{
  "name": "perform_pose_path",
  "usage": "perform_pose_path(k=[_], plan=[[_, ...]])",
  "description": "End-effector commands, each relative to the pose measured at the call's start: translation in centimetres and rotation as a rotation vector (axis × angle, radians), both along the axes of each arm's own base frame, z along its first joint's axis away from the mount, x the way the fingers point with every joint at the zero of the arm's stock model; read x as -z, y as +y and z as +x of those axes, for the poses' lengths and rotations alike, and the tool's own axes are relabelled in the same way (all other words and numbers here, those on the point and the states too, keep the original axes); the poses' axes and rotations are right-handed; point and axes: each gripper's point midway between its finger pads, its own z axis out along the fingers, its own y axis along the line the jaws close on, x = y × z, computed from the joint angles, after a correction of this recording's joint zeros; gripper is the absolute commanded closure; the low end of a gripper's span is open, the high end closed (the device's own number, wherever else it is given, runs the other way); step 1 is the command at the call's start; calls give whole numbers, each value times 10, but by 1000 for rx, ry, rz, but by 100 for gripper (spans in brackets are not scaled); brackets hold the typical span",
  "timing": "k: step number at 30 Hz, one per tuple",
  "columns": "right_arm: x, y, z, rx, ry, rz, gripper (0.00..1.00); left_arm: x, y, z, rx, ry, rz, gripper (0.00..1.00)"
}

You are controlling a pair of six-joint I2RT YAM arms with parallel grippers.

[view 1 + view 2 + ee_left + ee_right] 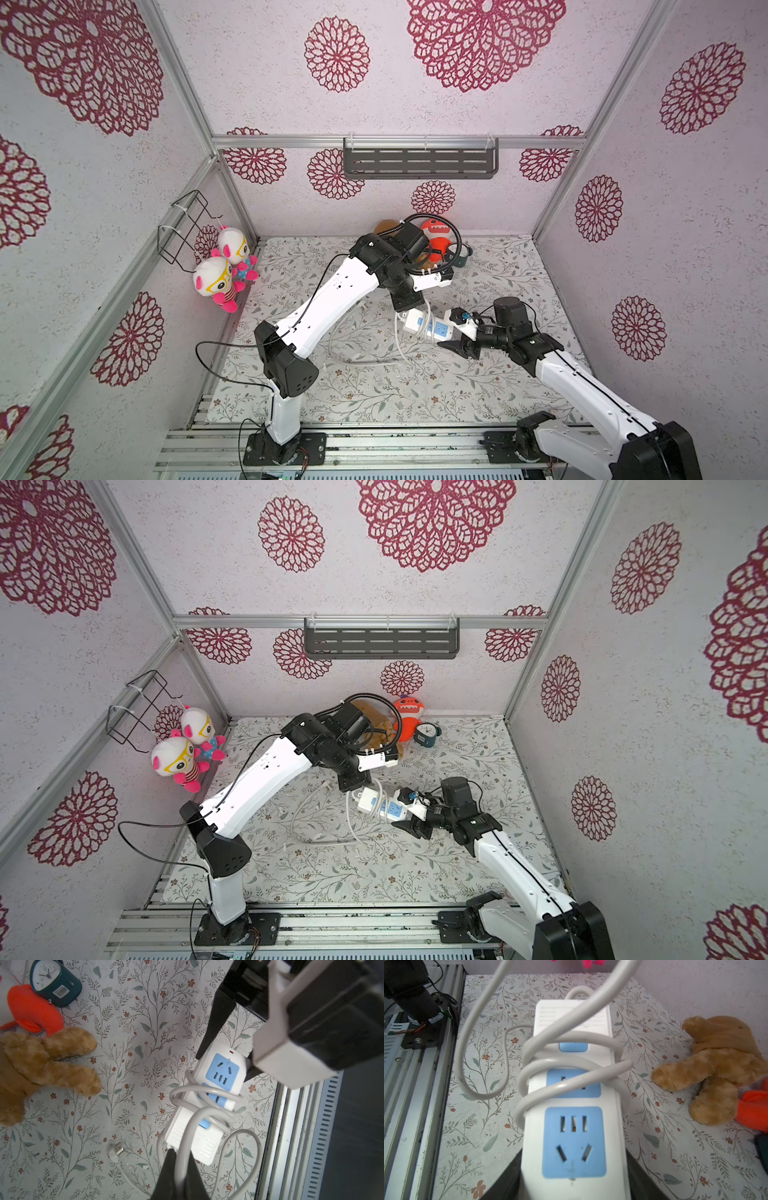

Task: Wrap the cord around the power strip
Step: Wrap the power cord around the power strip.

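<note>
The white power strip point(428, 328) with light blue socket panels is held off the flowered mat, its socket end clamped between the jaws of my right gripper point(573, 1184), which is shut on it. The white cord point(571, 1064) circles the strip's middle in about three turns. From these turns the cord point(187, 1147) rises into my left gripper point(182, 1159), shut on it just beside the strip's far end. In both top views the slack lies in loops point(361, 361) on the mat. The plug point(116, 1152) rests loose on the mat.
A brown teddy point(41, 1068), an orange plush point(434, 241) and a dark green clock point(428, 733) sit near the back wall behind the left arm. Two pink-and-white dolls point(220, 274) hang at the left wall. Metal rails point(374, 440) border the mat's front.
</note>
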Motion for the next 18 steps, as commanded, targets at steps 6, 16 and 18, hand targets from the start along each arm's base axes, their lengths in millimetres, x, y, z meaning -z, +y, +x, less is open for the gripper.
perform_pose_path(k=[6,16,18], plan=[[-72,21,-36,-206,-181,192,78,16,-9,43,-24,21,-102,100],[-115,18,-40,-176,-388,338,78,20,-20,39,-15,190,-260,89],[-114,19,-39,-186,-377,336,78,21,-21,38,-11,214,-271,87]])
